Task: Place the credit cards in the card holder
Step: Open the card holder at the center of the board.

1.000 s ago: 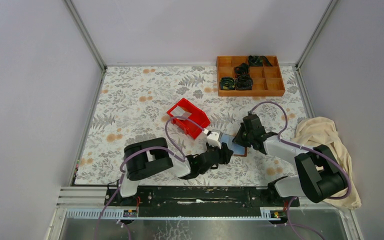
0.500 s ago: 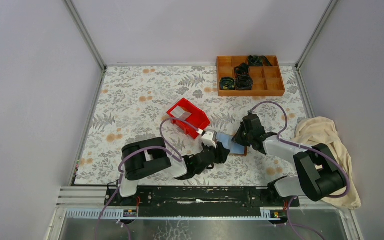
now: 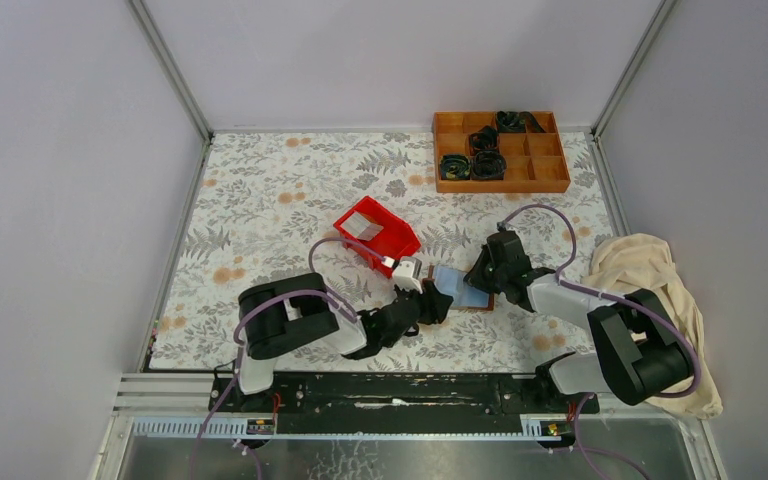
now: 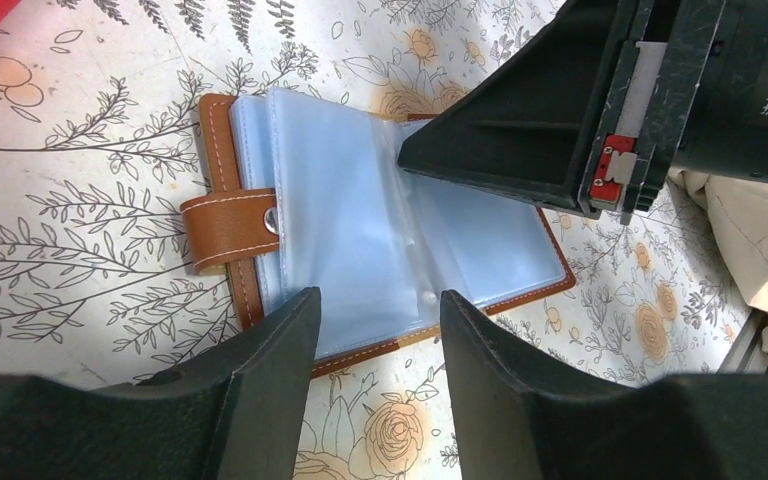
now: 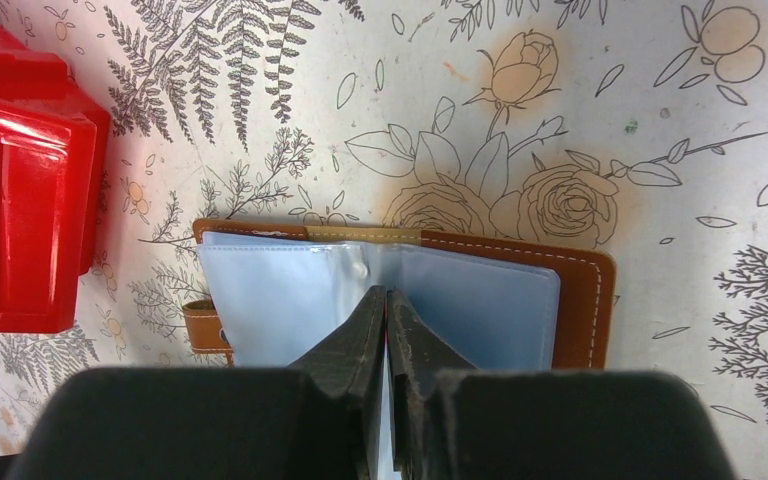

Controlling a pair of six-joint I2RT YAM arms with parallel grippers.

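So the card holder [image 3: 450, 282] is lying open on the flowery table [image 3: 280, 190], roughly 4 o'clock from the red bin [image 3: 352, 217]. Its clear sleeves face up and its snap strap [image 4: 228, 229] sticks out at 9 o'clock in the left wrist view. The right gripper [image 5: 387, 295] is clamped tight, pinching one of those sleeves near the spine, coming in from the holder's 3 o'clock side in the top view. The left gripper [image 4: 378, 300] hangs just over the holder's near edge, fingers spread with nothing between them.
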